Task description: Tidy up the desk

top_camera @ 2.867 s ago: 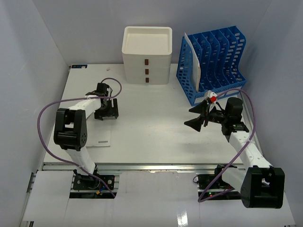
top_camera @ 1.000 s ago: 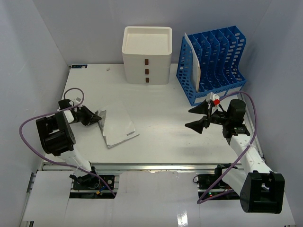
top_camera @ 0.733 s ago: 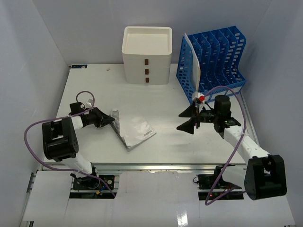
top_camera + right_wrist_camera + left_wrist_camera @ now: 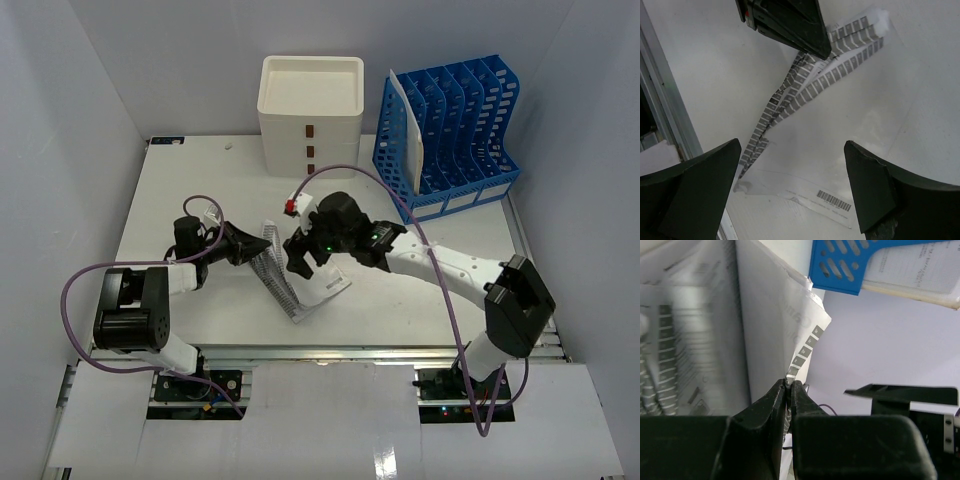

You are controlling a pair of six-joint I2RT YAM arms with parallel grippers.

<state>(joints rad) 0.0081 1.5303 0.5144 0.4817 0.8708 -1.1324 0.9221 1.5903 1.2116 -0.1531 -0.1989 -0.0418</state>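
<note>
On the white counter [image 4: 190, 180], which fills the middle, the left claw [image 4: 245, 247] pinches the booklet [image 4: 322, 290] at its 9 o'clock edge, and the right claw [image 4: 303, 257] hangs wide open just above it.

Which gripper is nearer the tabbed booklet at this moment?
Left. The left gripper is shut on the tabbed booklet at its edge; the right gripper hangs open above the booklet, apparently without touching it.
</note>
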